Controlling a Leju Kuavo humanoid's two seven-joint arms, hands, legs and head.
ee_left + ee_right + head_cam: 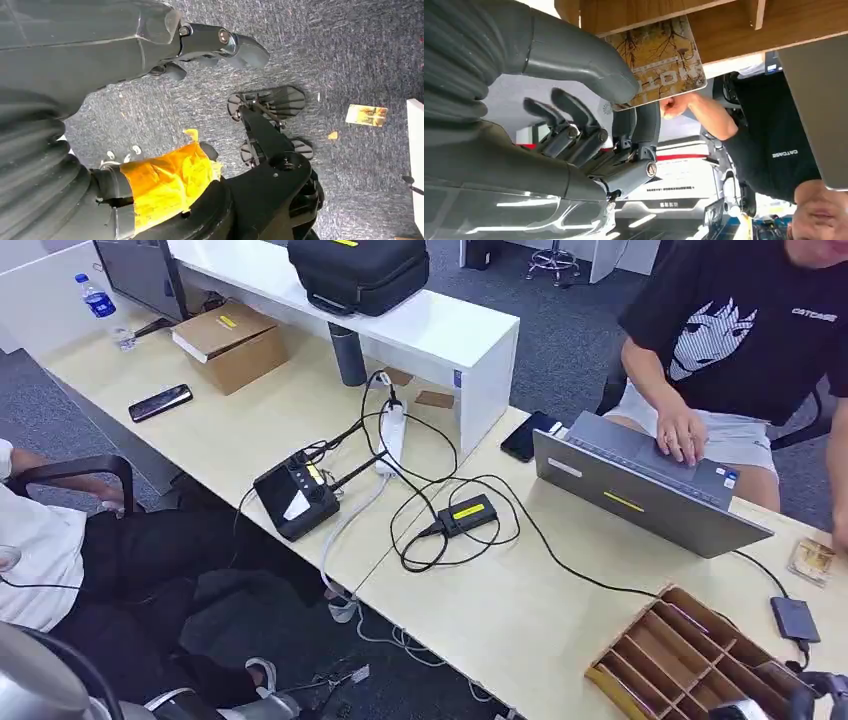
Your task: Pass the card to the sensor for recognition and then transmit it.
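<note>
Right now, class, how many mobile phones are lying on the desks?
2. One black phone lies on the left desk by the cardboard box; a second phone lies beside the grey laptop. More may be hidden.

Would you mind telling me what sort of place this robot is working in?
Most likely an office: long desks on grey carpet, a person typing at a laptop, and a power strip with trailing cables.

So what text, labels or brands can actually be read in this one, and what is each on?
"CATCASE": black T-shirt of the seated person, also legible in the right wrist view.
"NOT", seen upside down: the card the right hand pinches.
Yellow labels on the sensor, laptop and cardboard box: too small.
Water bottle label: blurred.
</note>
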